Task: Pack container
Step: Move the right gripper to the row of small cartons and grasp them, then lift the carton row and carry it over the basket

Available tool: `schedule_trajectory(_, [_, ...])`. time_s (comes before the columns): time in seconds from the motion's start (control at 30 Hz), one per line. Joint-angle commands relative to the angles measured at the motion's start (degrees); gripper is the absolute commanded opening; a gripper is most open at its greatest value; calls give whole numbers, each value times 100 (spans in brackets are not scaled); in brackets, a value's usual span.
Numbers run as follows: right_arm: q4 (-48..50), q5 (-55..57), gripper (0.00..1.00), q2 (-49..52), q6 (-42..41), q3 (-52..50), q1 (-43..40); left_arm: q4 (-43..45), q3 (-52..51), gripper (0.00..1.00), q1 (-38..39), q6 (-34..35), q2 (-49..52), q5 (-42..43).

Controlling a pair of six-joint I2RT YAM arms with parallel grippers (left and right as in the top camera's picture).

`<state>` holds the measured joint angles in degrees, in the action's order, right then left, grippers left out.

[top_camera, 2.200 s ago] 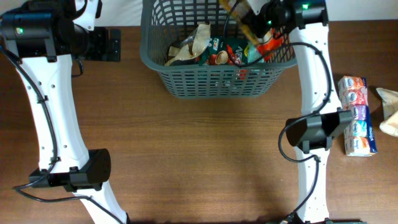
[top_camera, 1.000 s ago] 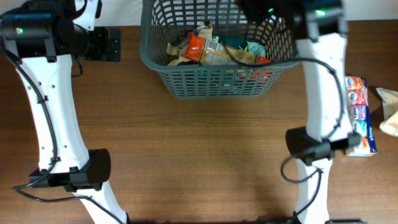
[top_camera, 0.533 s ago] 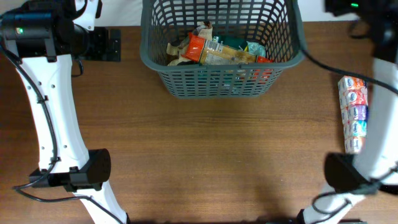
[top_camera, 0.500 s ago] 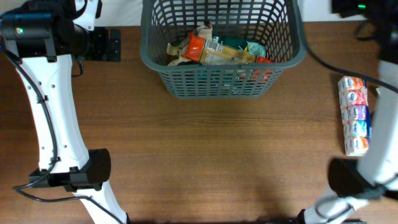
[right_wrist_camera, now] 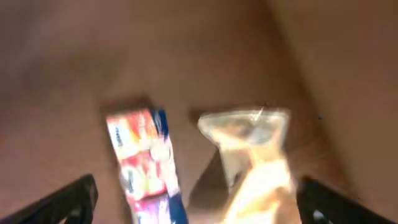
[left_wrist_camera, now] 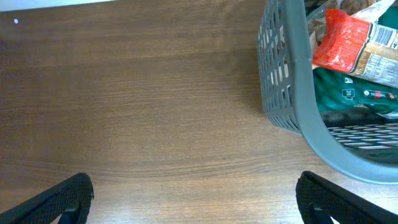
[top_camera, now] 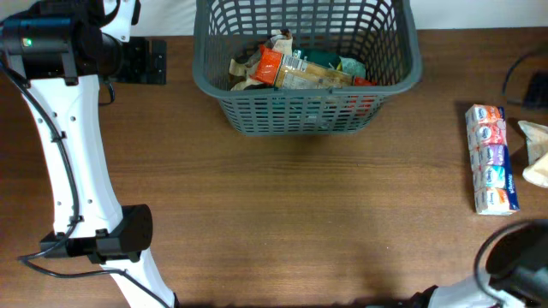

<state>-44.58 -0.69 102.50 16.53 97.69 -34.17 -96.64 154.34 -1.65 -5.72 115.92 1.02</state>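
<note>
The container, a dark grey slotted basket, stands at the back middle of the table and holds several snack packets. In the left wrist view its rim curves past on the right, with red and green packets inside. My left gripper hovers left of the basket, open and empty. My right gripper is open and empty above a colourful multi-pack and a clear packet, both blurred. In the overhead view only part of the right arm shows.
The multi-pack and the clear packet lie on the table near its right edge. Bare wooden tabletop stretches in front of the basket. The left arm's white links run down the left side.
The right arm has swung from over the basket to the far right and partly out of the overhead view, and its jaws have opened wider. The packets stay in the basket. The left arm is still.
</note>
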Motion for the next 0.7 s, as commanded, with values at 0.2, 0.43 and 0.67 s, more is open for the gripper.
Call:
schedule_trajectory(0.2, [402,-210,99,863,-52,-1064,81,-4,-22,99,-13,52,-140,-42])
schedule_trajectory(0.43, [35,-251,93,1720,-55,-1071,223,-2,-22,99,-13,52,-140,-42])
schedule_trajectory(0.67, [-216,-256,48,2153,-59,-1080,352,-4,-22,99,-13,52,-140,-42])
